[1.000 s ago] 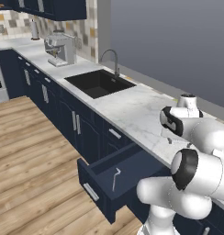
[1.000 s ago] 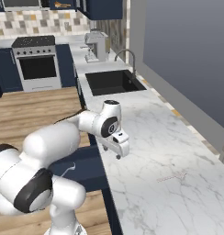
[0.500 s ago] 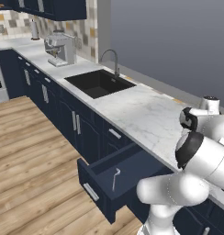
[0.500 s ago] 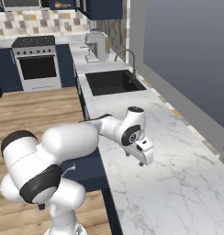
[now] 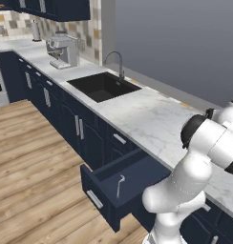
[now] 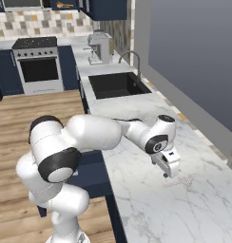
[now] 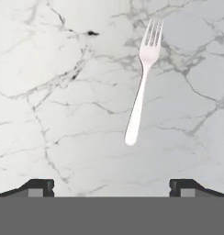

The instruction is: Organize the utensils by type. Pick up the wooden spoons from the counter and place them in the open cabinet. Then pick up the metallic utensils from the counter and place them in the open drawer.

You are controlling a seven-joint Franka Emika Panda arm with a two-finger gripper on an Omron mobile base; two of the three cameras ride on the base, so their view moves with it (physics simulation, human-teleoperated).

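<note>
The bench (image 6: 137,209) runs from near to far along the wall. A sink (image 6: 117,84) is set into it farther along, with a faucet (image 6: 135,61) behind it and a coffee machine (image 6: 100,47) beyond. The stove (image 6: 38,64) stands at the far end, left of the bench run. A fork (image 7: 142,82) lies flat on the bench, just past the end effector (image 6: 169,168), which hangs above it. Below the bench front, the open drawer (image 5: 113,190) juts out over the floor (image 5: 32,162), with a thin utensil (image 5: 119,185) inside.
</note>
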